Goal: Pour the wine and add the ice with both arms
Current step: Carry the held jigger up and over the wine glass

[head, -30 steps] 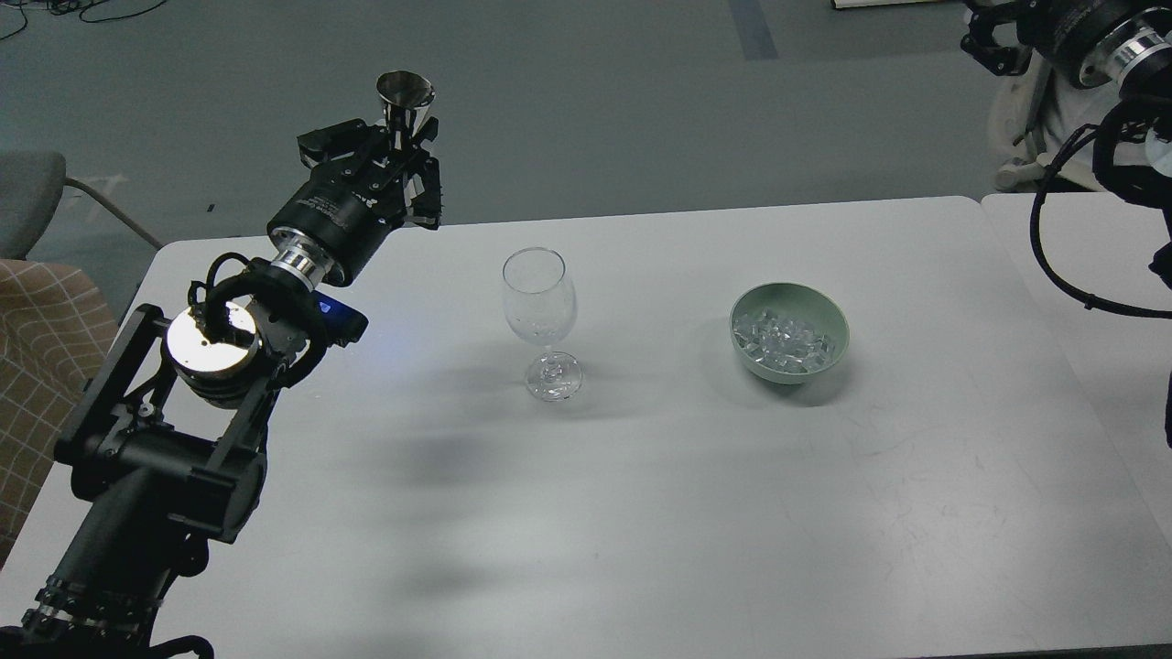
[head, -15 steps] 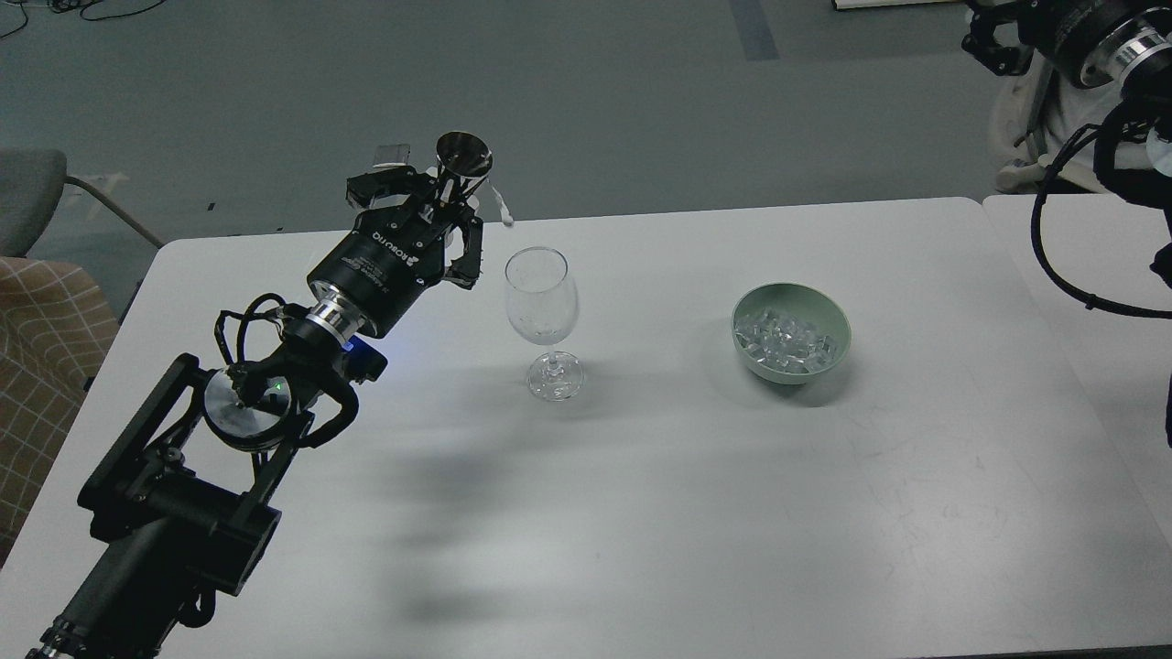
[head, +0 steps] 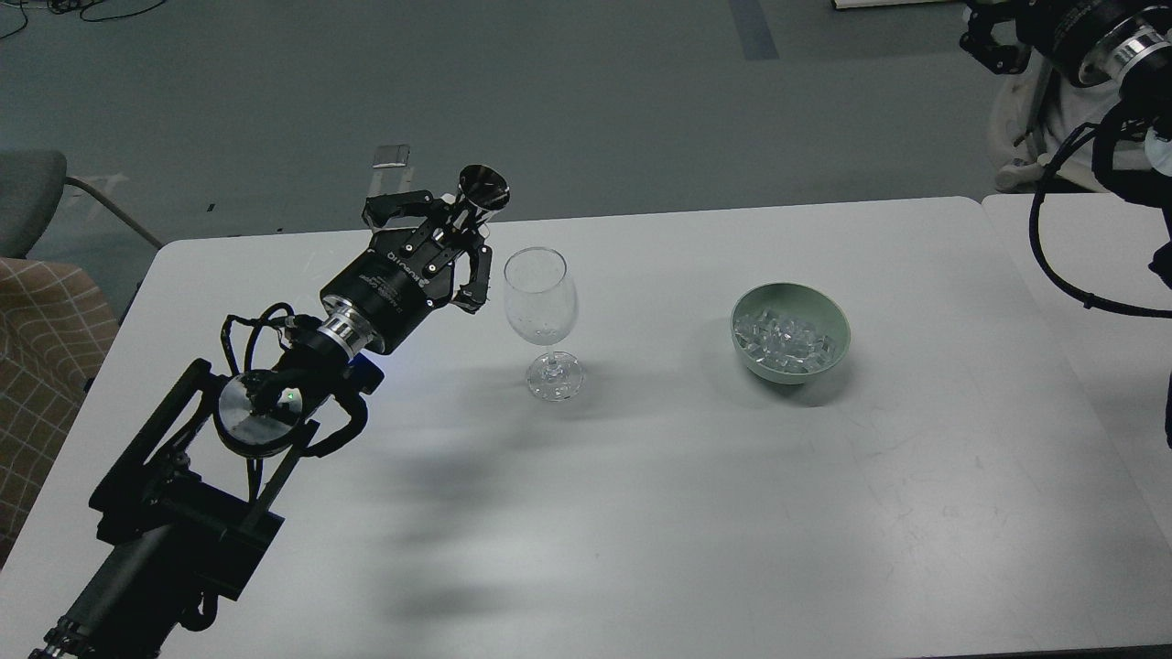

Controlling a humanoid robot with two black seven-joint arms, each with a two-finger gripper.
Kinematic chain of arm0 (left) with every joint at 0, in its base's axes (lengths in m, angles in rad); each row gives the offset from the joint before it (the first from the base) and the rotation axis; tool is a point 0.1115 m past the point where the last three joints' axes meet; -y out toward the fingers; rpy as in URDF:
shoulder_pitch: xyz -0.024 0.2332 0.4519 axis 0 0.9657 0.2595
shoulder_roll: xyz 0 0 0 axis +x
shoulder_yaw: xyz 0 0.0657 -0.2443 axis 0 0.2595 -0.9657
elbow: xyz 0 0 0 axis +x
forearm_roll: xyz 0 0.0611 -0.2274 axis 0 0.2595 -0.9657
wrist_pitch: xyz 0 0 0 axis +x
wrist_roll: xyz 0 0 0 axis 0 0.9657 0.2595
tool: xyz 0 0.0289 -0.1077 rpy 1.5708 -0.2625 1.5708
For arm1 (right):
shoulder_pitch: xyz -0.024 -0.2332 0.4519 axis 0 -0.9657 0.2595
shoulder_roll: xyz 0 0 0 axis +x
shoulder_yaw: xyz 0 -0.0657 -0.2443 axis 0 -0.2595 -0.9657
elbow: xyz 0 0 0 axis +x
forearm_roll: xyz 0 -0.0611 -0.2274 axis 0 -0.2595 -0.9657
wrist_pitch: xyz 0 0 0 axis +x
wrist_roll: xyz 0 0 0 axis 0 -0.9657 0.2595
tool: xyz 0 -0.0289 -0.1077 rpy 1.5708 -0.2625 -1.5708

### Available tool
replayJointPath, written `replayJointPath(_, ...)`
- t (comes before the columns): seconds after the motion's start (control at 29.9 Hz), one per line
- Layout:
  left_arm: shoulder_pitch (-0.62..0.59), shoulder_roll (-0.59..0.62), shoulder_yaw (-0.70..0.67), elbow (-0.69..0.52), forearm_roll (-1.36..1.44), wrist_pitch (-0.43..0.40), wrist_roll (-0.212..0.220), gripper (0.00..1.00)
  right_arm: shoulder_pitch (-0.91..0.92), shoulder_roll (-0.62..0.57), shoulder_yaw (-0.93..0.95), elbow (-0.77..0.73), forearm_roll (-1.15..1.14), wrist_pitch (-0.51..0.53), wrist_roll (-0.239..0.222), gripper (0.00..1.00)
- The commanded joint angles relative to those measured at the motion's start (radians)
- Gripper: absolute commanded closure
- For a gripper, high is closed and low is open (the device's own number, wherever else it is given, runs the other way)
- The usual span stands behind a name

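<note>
A clear stemmed wine glass (head: 540, 316) stands upright near the middle of the white table (head: 641, 476). My left gripper (head: 453, 238) is shut on a small shiny metal cup (head: 482, 189), held just left of the glass rim and tilted toward it. The ice (head: 787, 337) lies as many clear cubes in a pale green bowl (head: 829, 307) to the right of the glass. My right arm (head: 1090, 55) enters at the top right corner; its gripper is partly in view.
A second white table (head: 1099, 265) adjoins on the right. A chair with a checked cushion (head: 41, 339) stands off the table's left edge. Grey floor lies beyond the far edge.
My left gripper has carried the metal cup right and down, from the far left corner of the table to just beside the glass rim. The glass and bowl have not moved.
</note>
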Motion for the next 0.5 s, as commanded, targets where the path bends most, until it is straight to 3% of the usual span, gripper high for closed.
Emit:
replayJointPath(0.0, 0.001, -0.005, 0.001, 0.002, 0.07, -0.002, 0.0, 0.95, -0.001, 0.0, 0.002, -0.001, 0.0, 0.001, 0.0, 0.0)
replayJointPath(0.47, -0.003, -0.005, -0.001, 0.022, 0.167, -0.004, -0.003, 0.95, -0.001, -0.002, 0.002, -0.006, 0.002, 0.001, 0.002, 0.0)
